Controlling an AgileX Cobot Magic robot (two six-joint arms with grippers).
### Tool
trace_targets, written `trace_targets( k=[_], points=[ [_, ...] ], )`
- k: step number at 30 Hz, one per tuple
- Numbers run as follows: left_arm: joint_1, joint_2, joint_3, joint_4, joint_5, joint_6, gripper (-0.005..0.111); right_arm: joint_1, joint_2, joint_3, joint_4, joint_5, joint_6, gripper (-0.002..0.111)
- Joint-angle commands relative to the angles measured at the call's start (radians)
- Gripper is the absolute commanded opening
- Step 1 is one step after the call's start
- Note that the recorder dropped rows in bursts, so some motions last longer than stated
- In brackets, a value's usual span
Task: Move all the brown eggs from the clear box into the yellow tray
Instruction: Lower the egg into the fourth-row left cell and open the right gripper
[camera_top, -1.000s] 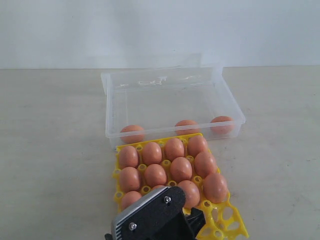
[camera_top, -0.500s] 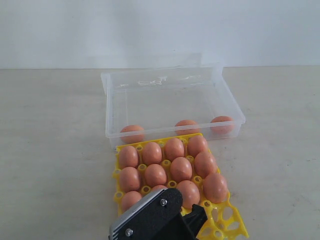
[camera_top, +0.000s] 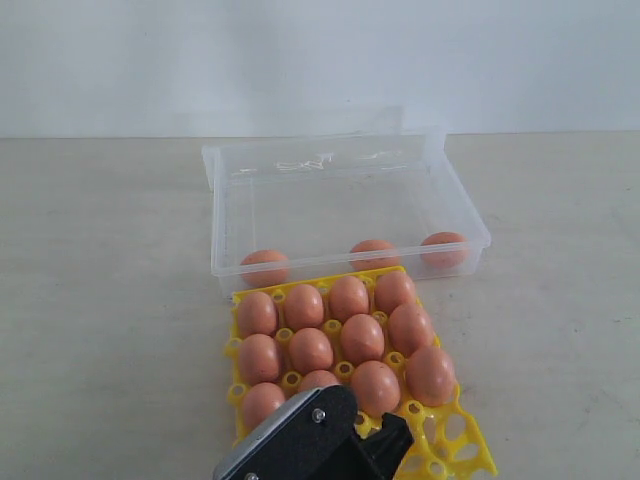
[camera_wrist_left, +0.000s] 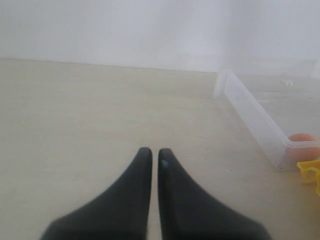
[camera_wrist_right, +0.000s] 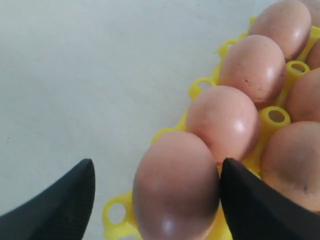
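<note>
- The left gripper (camera_wrist_left: 154, 151) hangs over bare table (camera_wrist_left: 75, 110), well clear of the work. Its fingers are drawn to a thin slit with nothing between them, so it looks parked to leave room.
- The clear box (camera_top: 312, 262) stands behind the tray. Three brown eggs (camera_top: 374, 252) lie inside along its near wall, well apart from one another. That low wall and rim stand between them and the tray, so each needs a lift over it.
- The right gripper (camera_wrist_right: 157, 164) is at the tray's near left corner, its jaws wide either side of one egg (camera_wrist_right: 175, 185). This egg sits in an edge cup. One finger stands clear of it; the other is touching or just beside it. The neighbouring egg (camera_wrist_right: 222, 122) presses close, so I judge a straight lift safest.
- The yellow tray (camera_top: 462, 440) holds about a dozen eggs in view, and its near right cups are open for the rest.
</note>
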Motion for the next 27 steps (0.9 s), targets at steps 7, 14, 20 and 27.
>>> trace_targets(
  k=[7,14,20,27],
  points=[
    [-0.004,-0.002,0.004,0.004,-0.011,0.003,0.004,0.001,-0.017,0.001,-0.020,-0.066,-0.022,0.063],
    [-0.004,-0.002,0.004,0.004,-0.011,0.003,0.004,0.001,-0.141,0.001,0.036,-0.150,-0.089,0.061],
    [-0.004,-0.002,0.004,0.004,-0.011,0.003,0.004,0.001,-0.334,-0.002,0.134,0.051,-0.128,0.013],
    [-0.004,-0.002,0.004,0.004,-0.011,0.003,0.004,0.001,-0.263,0.007,0.297,0.376,-0.194,0.000]
  ],
)
